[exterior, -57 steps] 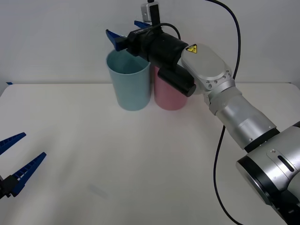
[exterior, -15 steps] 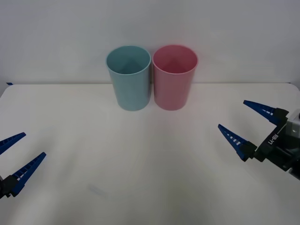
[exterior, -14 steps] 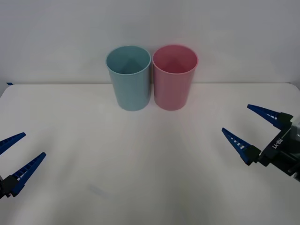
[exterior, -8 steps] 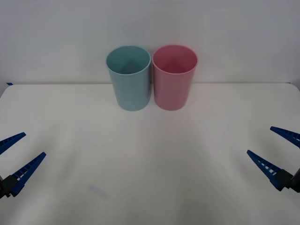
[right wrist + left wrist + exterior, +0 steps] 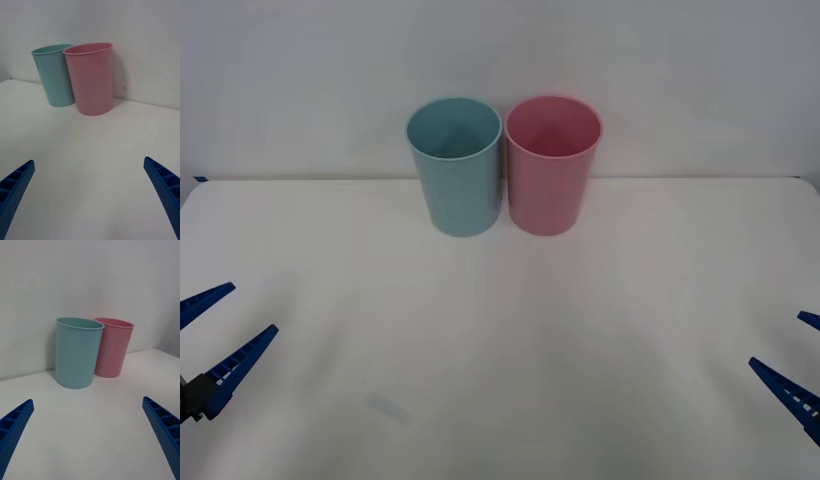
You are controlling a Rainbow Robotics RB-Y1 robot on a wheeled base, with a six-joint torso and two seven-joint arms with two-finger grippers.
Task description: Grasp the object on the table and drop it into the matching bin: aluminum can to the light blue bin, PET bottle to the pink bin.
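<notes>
both grippers' fingers point(image 5: 225, 365) spread wide, empty, low over the table point(image 5: 500, 350), well short of the light blue bin point(image 5: 455, 165) and the pink bin point(image 5: 552, 165)

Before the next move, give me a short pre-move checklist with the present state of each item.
1. Light blue bin upright at the table's far side: ok.
2. Pink bin upright beside it, on its right in the front view: ok.
3. Left end effector open, low at the table's near left: ok.
4. Right end effector open, at the near right edge: ok.
5. An object lying on the table to grasp: not ok, none seen.
6. What the bins hold: cannot tell.
</notes>
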